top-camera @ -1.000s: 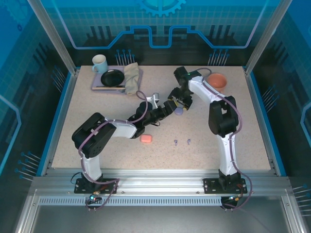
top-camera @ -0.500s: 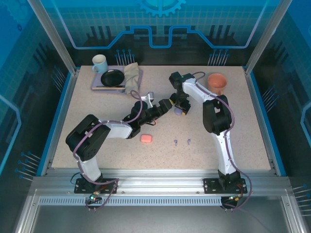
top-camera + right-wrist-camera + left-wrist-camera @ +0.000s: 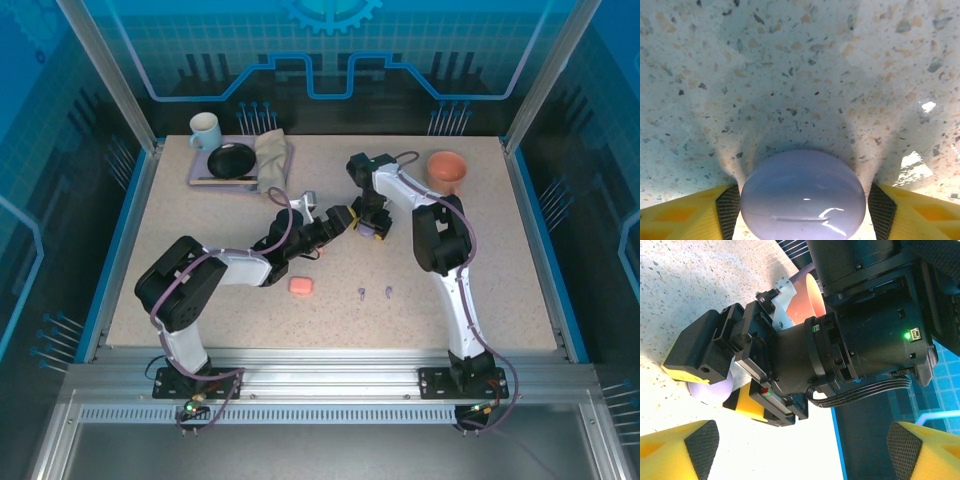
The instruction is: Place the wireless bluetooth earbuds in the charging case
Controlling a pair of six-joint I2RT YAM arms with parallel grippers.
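From above, two lilac earbuds (image 3: 361,292) lie loose on the table (image 3: 480,290), right of the pink case (image 3: 300,285), centre frame; left wrist view: left gripper (image 3: 800,455) wide open, empty; right wrist view: pads (image 3: 730,212) of the right gripper (image 3: 802,210) clasp the closed lilac case (image 3: 802,187), bottom centre.

The top camera looks down from high behind the bases (image 3: 190,378) over the whole table (image 3: 500,270). The right wrist camera peers straight down, close, at the lilac case (image 3: 802,195) between its fingers (image 3: 685,217); the left wrist camera shares that case, beyond its fingers (image 3: 670,450).
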